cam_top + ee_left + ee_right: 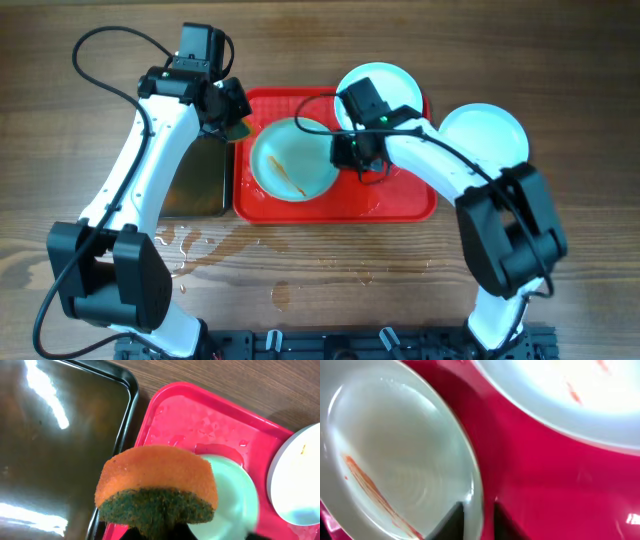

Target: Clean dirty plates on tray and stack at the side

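Overhead, the right gripper (356, 152) hangs low over the red tray (400, 205). Its jaws are at the rim of the streaked plate (290, 160), on the side facing the second plate (375, 72). The right wrist camera shows it closer. The fingers (454, 522) straddle that rim, one over the plate's inside and the other over bare red plastic, with the rim running up between them. A sliver of red shows between the outer finger and the rim, so I can't tell whether the jaws pinch the plate or only stand either side of it. A thin orange-brown streak crosses the plate's floor on the inner finger's side. Ahead of the jaws, on the outer side, lies the second plate, also on the tray, with a few orange marks of its own.

The third plate (483, 132) is off the tray, flat on the table (560, 60) just beside the tray's edge and well apart from the right jaws. It looks clean from above.

The left gripper (232, 118) is clamped on a sponge (157, 485), orange on top with a dark green scouring face toward the wrist camera. Past the sponge, to one side of the jaws, lies the black tray (65, 435) with a glossy floor. To the other side is a wet corner of the red tray, with two plates showing. The sponge hangs near the streaked plate, but I can't tell whether it touches anything. Wet patches (200, 245) lie on the table well behind both jaws.
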Robot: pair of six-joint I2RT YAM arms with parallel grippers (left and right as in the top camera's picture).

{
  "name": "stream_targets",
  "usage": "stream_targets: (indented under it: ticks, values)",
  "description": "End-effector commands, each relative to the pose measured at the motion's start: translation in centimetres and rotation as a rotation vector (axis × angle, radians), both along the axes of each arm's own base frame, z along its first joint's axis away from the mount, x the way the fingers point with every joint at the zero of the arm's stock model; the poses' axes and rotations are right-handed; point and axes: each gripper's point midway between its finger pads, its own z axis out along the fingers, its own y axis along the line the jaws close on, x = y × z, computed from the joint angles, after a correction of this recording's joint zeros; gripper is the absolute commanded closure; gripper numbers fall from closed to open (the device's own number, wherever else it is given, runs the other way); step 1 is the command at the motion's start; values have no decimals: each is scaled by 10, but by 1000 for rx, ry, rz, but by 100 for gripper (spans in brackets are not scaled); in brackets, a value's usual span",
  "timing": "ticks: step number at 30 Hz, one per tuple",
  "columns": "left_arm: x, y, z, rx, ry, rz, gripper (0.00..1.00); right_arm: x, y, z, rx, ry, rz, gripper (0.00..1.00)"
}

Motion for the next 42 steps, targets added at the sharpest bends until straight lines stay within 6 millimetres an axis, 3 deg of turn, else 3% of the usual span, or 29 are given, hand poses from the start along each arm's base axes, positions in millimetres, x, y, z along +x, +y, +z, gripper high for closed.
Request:
stream_targets:
  ticks: [1,5,9,11,15,19,20,22,27,30,33,34,36,39,42]
  values:
    - [2,-4,0,-13,-2,0,96,9,10,1,30,-21,21,64]
    - [3,-4,0,-12,-3,0,96,38,11,12,49,-196,189,58]
    - [3,-4,0,-12,-3,0,96,60,22,22,45,-355,320,60]
    - [3,-4,1,-12,-3,0,96,63,25,18,44,-369,343,67]
    - [3,-4,1,-14,-7,1,96,61,44,-3,108,-313,394,67]
    - [6,-5,2,-16,-17,0,96,58,48,-17,120,-247,334,67]
    - [6,-5,2,-16,-18,1,96,53,49,-19,124,-214,300,72]
    - [7,-5,3,-16,-23,1,96,42,51,-23,130,-138,233,96]
    - [7,-5,3,-17,-24,1,96,15,34,-35,102,77,26,96]
    - [7,-5,3,-16,-24,0,96,11,30,-37,94,112,-9,96]
    - [6,-5,1,-15,-15,0,96,16,27,-35,98,104,-16,73]
    - [5,-5,-5,-13,0,0,96,21,26,-34,104,83,-5,69]
    - [3,-5,-17,-7,27,-2,96,24,25,-33,110,73,-3,72]
    - [-2,-5,-58,5,108,-7,96,26,25,-32,114,64,-3,95]
    - [1,-23,-88,-25,140,-120,96,28,26,-32,117,58,-2,96]
